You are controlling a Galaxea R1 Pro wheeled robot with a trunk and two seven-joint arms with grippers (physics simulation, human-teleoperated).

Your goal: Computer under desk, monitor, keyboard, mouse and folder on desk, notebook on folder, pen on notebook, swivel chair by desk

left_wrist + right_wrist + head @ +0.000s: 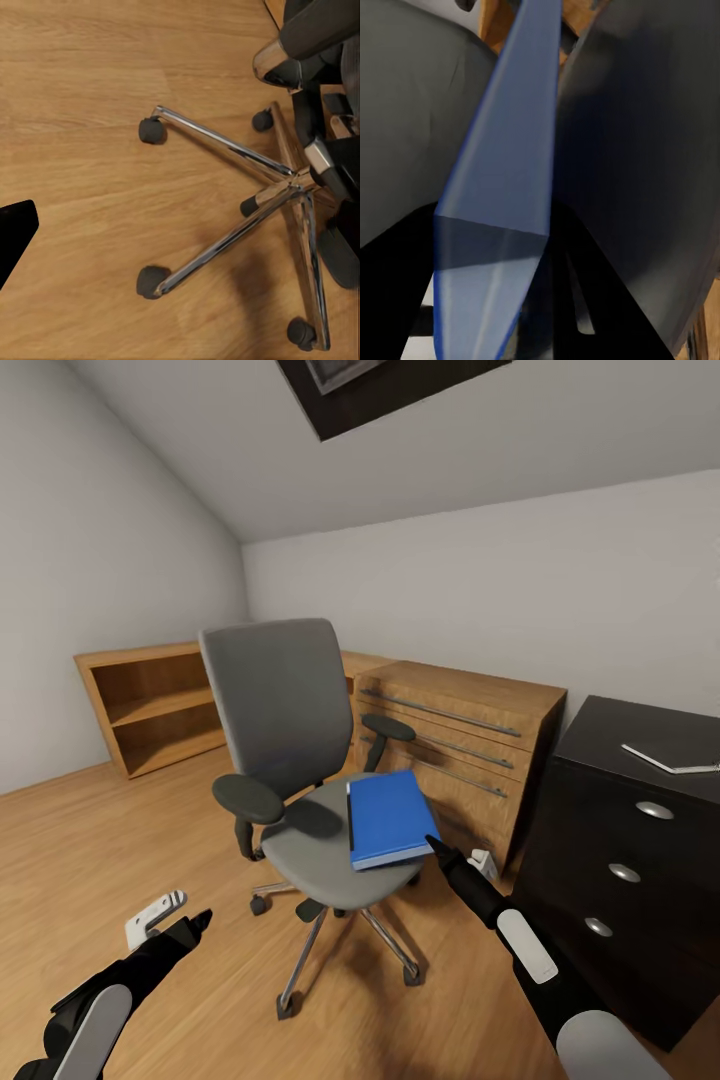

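The grey swivel chair (275,710) stands mid-room on the wooden floor, with the bright blue folder (388,818) held just above its seat. My right gripper (437,848) is at the folder's near right corner. In the right wrist view the folder (510,172) runs between its black fingers (397,292), which are shut on it. My left gripper (198,922) hovers low, left of the chair, open and holding nothing. The left wrist view looks down on the chair's chrome star base (292,180) and casters. The black desk (620,760) with round knobs stands at the right, a thin flat booklet (670,760) on top.
A light wooden chest (460,730) with bar handles stands behind the chair, close against the desk. An open wooden shelf unit (150,710) sits against the far left wall. A small white part of my right gripper shows between chest and desk.
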